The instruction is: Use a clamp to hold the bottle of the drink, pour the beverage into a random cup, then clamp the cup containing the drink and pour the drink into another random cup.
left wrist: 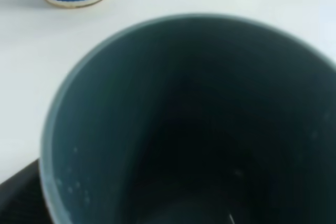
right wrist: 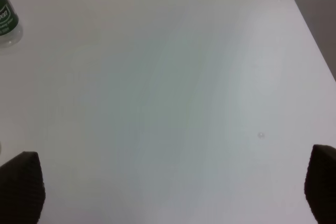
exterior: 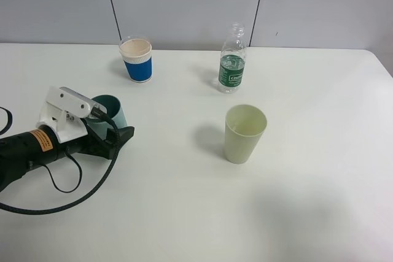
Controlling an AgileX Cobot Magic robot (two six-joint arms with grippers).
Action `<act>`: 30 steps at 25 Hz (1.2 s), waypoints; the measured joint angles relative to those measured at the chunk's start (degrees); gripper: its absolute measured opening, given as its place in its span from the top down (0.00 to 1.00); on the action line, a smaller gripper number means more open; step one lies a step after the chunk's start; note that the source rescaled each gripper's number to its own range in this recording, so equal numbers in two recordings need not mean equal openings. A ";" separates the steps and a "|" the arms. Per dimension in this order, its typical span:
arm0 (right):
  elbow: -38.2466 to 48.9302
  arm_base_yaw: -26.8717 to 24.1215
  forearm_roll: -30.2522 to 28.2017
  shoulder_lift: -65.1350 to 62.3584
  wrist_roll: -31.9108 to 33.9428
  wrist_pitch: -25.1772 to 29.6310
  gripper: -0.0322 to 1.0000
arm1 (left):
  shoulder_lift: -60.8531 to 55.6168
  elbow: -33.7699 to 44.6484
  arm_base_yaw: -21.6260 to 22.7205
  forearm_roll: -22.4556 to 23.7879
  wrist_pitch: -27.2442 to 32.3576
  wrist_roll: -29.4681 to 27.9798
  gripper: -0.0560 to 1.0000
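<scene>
Clearly, a green label with white lettering is seen around the clear plastic bottle (exterior: 233, 59), but the writing is too small to be read. The bottle is stood upright, uncapped, at the far side of the white table (exterior: 307, 200). A paper cup (exterior: 136, 59) with a ribbed blue sleeve and a pale rim is set to its left, well apart. A plain pale-green cup (exterior: 245, 133), smooth and tapered, is placed nearer the middle of the table, in front of the bottle. An orange sticker is carried on the black left arm, its print unreadable. A smooth teal cup (exterior: 114, 110) is found at the left claw (exterior: 113, 128); the wrist view is filled by its dark round interior (left wrist: 210, 129), and the jaws are parted, not pressed on it. The right claw (right wrist: 173, 192) is held wide open above bare table, with 2 textured black fingertips (right wrist: 23, 187) seen far apart.
</scene>
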 joint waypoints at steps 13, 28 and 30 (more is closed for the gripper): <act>0.00 0.00 0.00 0.00 0.00 0.00 0.01 | -3.29 6.73 0.00 0.00 -0.06 -0.53 0.19; 0.00 0.00 0.00 0.00 0.00 0.00 0.01 | -29.27 13.33 0.00 -5.64 0.94 -12.72 0.02; 0.00 0.00 0.00 0.00 0.00 0.00 0.01 | -32.99 13.34 0.00 -5.69 1.48 -12.59 0.02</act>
